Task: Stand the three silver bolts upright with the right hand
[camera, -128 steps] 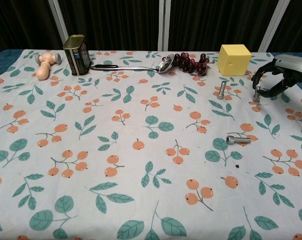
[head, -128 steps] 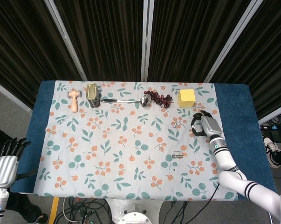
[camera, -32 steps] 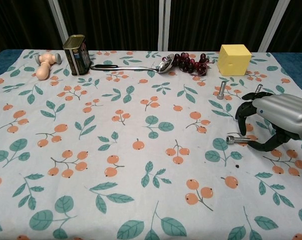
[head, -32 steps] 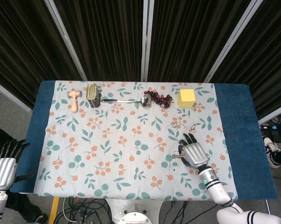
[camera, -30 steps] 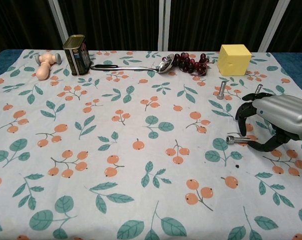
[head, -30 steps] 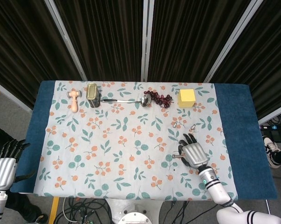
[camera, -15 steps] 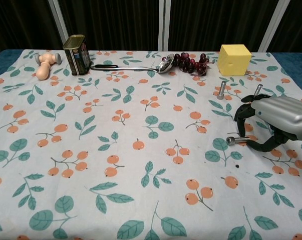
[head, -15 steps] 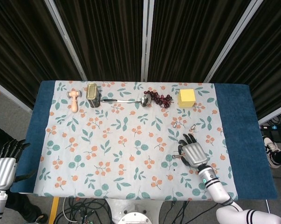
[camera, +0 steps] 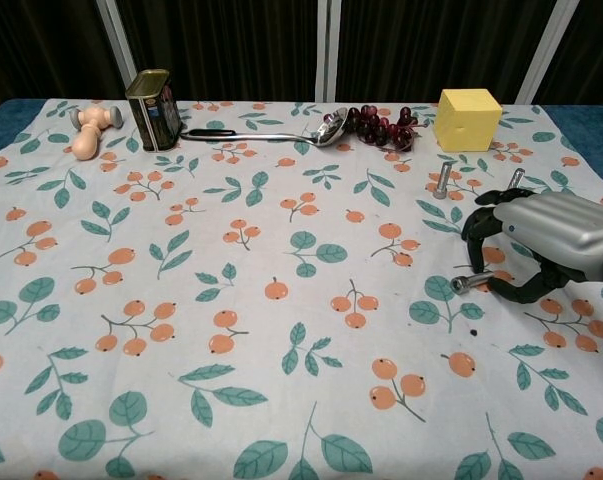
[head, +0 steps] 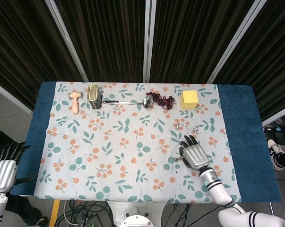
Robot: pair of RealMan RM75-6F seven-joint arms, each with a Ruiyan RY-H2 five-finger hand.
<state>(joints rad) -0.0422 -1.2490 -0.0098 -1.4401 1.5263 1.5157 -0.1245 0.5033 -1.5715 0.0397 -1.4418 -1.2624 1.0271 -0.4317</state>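
Observation:
Two silver bolts stand upright at the table's right: one (camera: 442, 181) (head: 181, 125) below the yellow block, the other (camera: 516, 178) (head: 195, 128) just behind my right hand. The third bolt (camera: 465, 284) (head: 178, 158) lies on the cloth, head to the left and shaft slightly raised toward the hand. My right hand (camera: 543, 244) (head: 194, 154) arches over it, with fingers and thumb closed around its shaft end. My left hand (head: 3, 169) hangs off the table's left edge, fingers apart, holding nothing.
A yellow block (camera: 468, 118), dark grapes (camera: 381, 125), a metal ladle (camera: 271, 133), a tin can (camera: 153, 96) and a wooden toy (camera: 93, 128) line the far edge. The floral cloth (camera: 231, 300) covers the table.
My right hand came down from the far-right bolt to the lying one. In the last half second it edged left and closed in, and the bolt's shaft tipped up slightly.

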